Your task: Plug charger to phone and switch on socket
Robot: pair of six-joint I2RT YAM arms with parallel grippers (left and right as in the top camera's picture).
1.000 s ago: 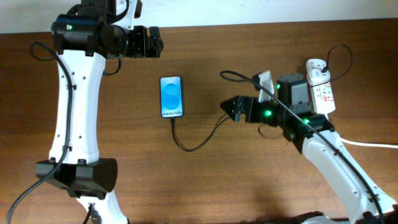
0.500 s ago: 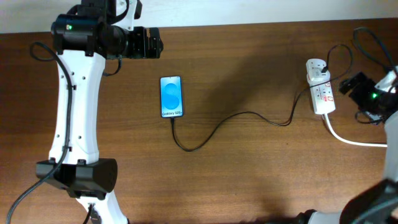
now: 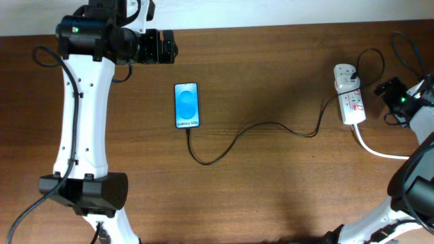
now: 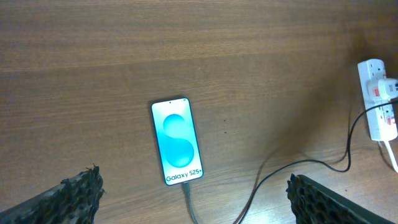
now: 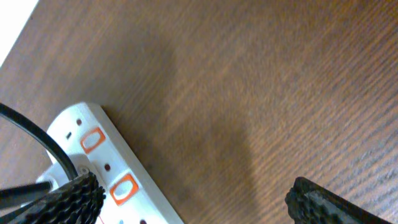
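The phone (image 3: pixel 187 105) lies flat mid-table with its blue screen lit; it also shows in the left wrist view (image 4: pixel 177 142). The charger cable (image 3: pixel 271 124) runs from the phone's bottom edge, where its tip sits (image 4: pixel 185 190), in a loop across the table to the socket (image 3: pixel 350 100). The socket's orange-red switches show in the right wrist view (image 5: pixel 106 168). My left gripper (image 3: pixel 166 47) (image 4: pixel 194 183) is open and empty, high above the phone's far side. My right gripper (image 3: pixel 388 90) (image 5: pixel 189 190) is open and empty, just right of the socket, both fingers clear of its edge.
The socket's thick white cord (image 3: pixel 380 152) trails off to the right edge. A white adaptor (image 3: pixel 344 73) sits on the socket's far end. Black robot cables (image 3: pixel 403 44) loop at the far right corner. The table's back edge (image 3: pixel 271 27) meets a white wall.
My right arm has swung from the middle of the table, where it was at the cable, out to the right of the socket. The cable now lies loose on the table. The left arm has not moved.
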